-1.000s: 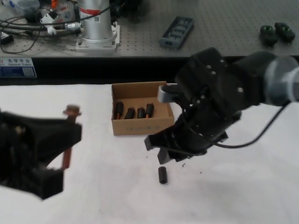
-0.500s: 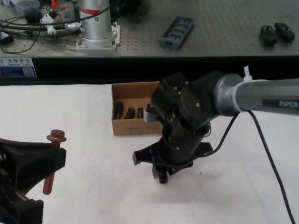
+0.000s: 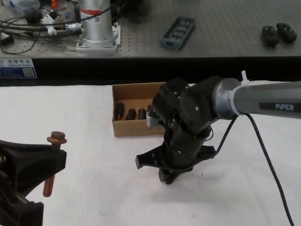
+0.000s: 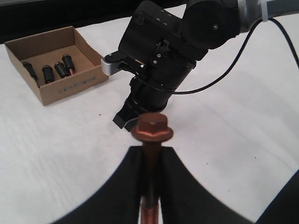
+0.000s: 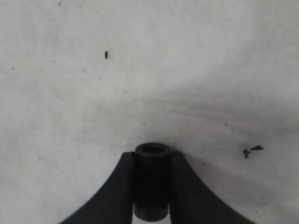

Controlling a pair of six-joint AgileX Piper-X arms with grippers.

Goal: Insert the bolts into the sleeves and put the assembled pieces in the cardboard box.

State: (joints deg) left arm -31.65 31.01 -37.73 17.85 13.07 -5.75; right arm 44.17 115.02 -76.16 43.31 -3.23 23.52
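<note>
Right wrist view, sleeve: a black sleeve (image 5: 151, 186) is seen between the two fingers, lying along them, with its open end showing at the fingertips.
Right end effector: the right end effector (image 5: 151, 158) is clenched on the sleeve, both fingers pressed against its sides; in the high view it is pointed down at the white cloth (image 3: 244, 188), in front of the cardboard box. Whether the sleeve touches the cloth cannot be told.
Bolt: a copper-coloured bolt (image 4: 152, 135) with a flanged hex head is held upright, head up, at the near left of the bench, well apart from the sleeve.
Left end effector: the left end effector (image 4: 152, 151) is closed around the bolt's shaft just under the head.
Cardboard box: an open cardboard box (image 3: 141, 128) is set on the cloth behind the right end effector, near its wrist.
Assembled pieces: four assembled pieces (image 3: 134, 113) are laid side by side inside the box.
Cloth: a few dark specks (image 5: 252, 150) are scattered on it near the sleeve.
Cable: a black cable (image 3: 268, 160) is hung from the right arm down towards the cloth.
Background: a metal post (image 3: 96, 23) is mounted on the perforated bench behind.
</note>
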